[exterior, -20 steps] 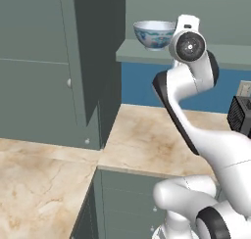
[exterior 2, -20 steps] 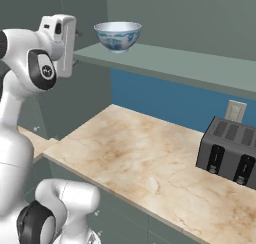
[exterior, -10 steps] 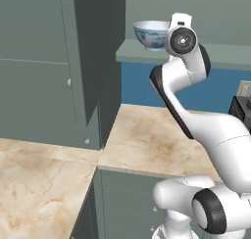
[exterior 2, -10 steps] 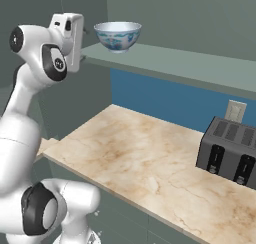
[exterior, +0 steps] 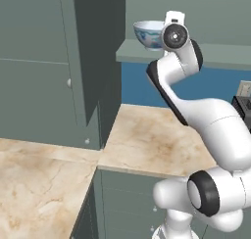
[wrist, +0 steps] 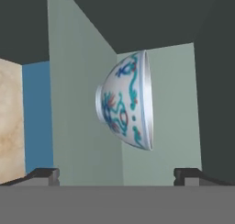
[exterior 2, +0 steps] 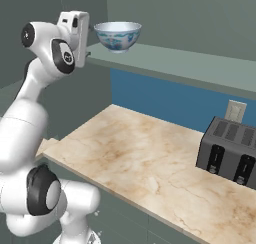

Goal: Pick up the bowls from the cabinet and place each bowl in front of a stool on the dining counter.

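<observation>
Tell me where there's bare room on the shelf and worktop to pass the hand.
The shelf is bare right of the patterned bowl. The marble worktop is free from its front edge to the toaster. It is tight at the bowl, where the open gripper sits close beside it.

Open air separates the spread fingers [wrist: 187, 174] from the bowl [wrist: 126, 107] ahead.

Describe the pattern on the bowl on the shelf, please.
White bowl painted with blue-green and red motifs; clearest in the hand view.
</observation>
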{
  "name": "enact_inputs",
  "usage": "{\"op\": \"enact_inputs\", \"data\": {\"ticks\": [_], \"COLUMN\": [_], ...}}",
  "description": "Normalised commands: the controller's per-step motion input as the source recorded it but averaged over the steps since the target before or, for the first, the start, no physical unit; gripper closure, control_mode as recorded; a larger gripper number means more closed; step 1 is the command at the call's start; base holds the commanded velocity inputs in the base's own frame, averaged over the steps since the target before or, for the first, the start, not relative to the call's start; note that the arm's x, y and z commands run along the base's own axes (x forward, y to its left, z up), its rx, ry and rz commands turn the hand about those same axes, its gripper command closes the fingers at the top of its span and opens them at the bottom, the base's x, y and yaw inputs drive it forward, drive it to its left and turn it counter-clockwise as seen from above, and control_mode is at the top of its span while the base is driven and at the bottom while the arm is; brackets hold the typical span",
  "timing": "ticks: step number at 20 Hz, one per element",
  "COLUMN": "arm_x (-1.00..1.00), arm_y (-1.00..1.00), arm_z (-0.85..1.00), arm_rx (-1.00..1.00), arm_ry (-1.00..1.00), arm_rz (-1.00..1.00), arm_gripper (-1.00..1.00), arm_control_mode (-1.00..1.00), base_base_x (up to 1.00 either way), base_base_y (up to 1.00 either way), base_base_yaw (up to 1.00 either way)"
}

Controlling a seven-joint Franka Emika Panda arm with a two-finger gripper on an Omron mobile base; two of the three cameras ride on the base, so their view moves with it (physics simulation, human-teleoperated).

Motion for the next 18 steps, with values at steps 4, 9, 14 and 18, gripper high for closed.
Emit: {"op": "enact_inputs", "data": {"ticks": [4, 9, 14, 18], "arm_x": [0.40, 0.43, 0.45, 0.47], "arm_y": [-0.01, 0.00, 0.00, 0.00], "arm_z": [0.00, 0.00, 0.00, 0.00], "arm_rx": [0.00, 0.00, 0.00, 0.00], "arm_ry": [0.02, 0.04, 0.05, 0.05], "arm_rz": [0.00, 0.00, 0.00, 0.00], "arm_gripper": [-1.00, -1.00, -1.00, -1.00], "arm_control_mode": [-1.00, -1.00, -1.00, -1.00], "base_base_x": [0.00, 0.00, 0.00, 0.00], "base_base_y": [0.00, 0.00, 0.00, 0.00], "base_base_yaw": [0.00, 0.00, 0.00, 0.00]}}
